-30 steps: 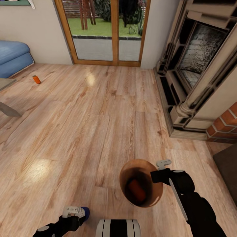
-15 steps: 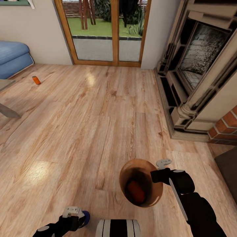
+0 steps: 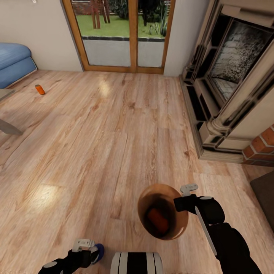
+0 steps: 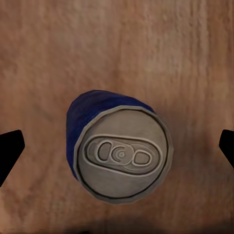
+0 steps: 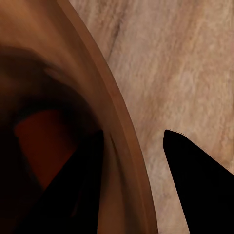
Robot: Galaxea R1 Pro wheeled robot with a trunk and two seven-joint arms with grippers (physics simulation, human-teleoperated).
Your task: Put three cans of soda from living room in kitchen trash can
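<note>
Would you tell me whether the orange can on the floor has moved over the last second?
No. The orange can keeps its spot near the blue sofa; the camera shifted.

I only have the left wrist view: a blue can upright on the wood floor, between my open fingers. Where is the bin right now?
Observer: The trash can is to the right of your blue can. The right gripper is clamped on its rim.
Operator: Is anything in it?
Observer: Yes, one orange can lies inside.
Operator: And the third can?
Observer: The other orange can is on the floor far ahead and to the left, near the blue sofa.
</note>
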